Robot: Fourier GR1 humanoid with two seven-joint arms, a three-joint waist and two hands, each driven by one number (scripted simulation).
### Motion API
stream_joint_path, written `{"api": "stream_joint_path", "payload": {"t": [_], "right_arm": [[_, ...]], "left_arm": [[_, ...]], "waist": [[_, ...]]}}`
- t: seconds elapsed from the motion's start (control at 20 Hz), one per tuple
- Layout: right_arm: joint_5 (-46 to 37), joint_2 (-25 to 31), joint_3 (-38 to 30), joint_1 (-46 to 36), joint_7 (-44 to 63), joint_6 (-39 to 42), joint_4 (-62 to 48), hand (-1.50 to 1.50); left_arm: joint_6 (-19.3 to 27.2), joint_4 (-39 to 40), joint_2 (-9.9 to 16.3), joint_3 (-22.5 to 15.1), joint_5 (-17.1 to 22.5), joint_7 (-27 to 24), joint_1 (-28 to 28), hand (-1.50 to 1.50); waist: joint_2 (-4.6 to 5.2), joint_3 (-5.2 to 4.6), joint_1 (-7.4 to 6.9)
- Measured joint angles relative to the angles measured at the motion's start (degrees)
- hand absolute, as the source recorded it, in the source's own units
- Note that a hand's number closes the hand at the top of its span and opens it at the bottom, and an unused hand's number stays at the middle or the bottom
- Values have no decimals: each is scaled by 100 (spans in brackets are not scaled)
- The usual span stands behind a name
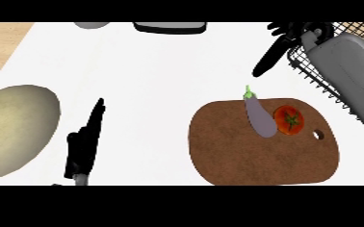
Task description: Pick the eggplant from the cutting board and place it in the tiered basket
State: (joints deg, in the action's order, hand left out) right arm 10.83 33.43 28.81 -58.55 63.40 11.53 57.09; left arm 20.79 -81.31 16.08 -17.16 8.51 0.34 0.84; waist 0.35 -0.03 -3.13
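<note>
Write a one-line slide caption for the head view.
Eggplant lies beside a tomato on the cutting board; right hand hangs by the tiered basket, left hand rests closed.

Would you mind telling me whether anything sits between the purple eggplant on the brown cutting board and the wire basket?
Yes, the tomato and my right gripper. The purple eggplant lies on the brown cutting board, touching the red tomato on its right; white counter also separates it from the black wire basket.

White counter point(156, 77), brown cutting board point(241, 158) near right, wire tiered basket point(320, 79) far right, pale round object point(21, 125) left
</note>
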Motion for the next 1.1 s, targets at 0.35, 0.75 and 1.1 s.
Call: {"api": "stream_joint_path", "payload": {"t": [0.35, 0.75, 1.1], "right_arm": [[-56, -411, 869, -613, 45, 592, -694, -150], [-209, -1100, 1463, -922, -42, 957, -1472, -150], [-169, -1462, 1931, -1027, -103, 1425, -2133, -150]], "left_arm": [[12, 54, -34, 15, -53, -48, 12, 0], [1, 118, -100, 76, -76, -186, 80, 0], [5, 86, -107, 114, -86, -140, 115, 0]], "waist": [[-9, 9, 22], [-30, 28, 130], [-39, 28, 179]]}}
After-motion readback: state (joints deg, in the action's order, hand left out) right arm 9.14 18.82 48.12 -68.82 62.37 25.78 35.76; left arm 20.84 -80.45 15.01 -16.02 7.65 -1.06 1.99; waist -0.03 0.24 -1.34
